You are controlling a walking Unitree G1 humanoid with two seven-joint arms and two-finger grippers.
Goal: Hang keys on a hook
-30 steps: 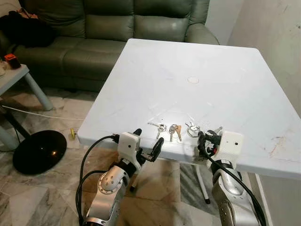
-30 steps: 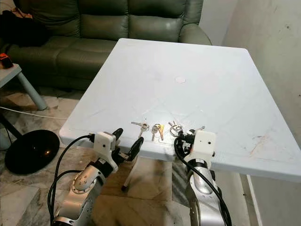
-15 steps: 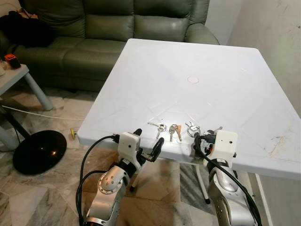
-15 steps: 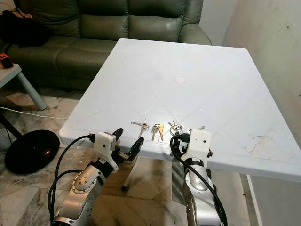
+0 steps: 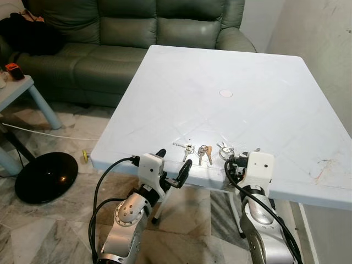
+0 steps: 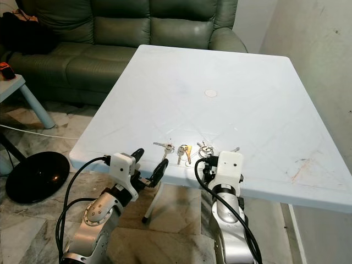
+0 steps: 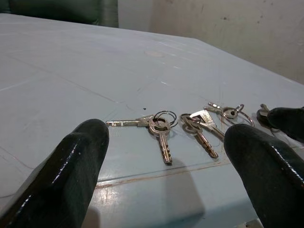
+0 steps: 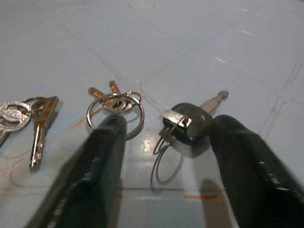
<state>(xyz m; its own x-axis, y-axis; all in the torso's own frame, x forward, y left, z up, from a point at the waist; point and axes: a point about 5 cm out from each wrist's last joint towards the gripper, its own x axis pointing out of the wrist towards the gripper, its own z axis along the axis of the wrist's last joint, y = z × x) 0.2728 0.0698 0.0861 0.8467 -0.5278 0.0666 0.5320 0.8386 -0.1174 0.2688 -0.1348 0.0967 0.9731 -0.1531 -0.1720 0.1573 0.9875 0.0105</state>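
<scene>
Keys are lying in a short row near the front edge of the white surface [image 5: 231, 71], four sets side by side. Going left to right, the first set of silver keys [image 7: 159, 127] is resting flat with one blade pointing left and another pointing toward the edge; just beside it the second set [image 7: 202, 126], silver with a brassy key, is lying on its own ring; next the third set [image 8: 115, 105] is lying fanned out on a large split ring; and last the black-headed key [image 8: 190, 121] is lying with its blade pointing away and a thin wire ring trailing toward the edge. The left gripper [image 5: 172, 166] is hovering just off the front edge of the surface, below and in front of the leftmost keys, its two black fingers [image 7: 71, 166] spread wide apart and holding nothing. The right gripper [image 8: 166, 161] is sitting at the edge of the surface right at the two rightmost sets, its fingers parted and empty, one finger tip over the rim of the large split ring and the other just beside the black-headed key. Beyond the surface a green sofa [image 5: 137, 33] is standing, and to the left on the marble floor [image 5: 60, 220] a round black base [image 5: 47, 176] is resting near a small side table [image 5: 16, 88].
</scene>
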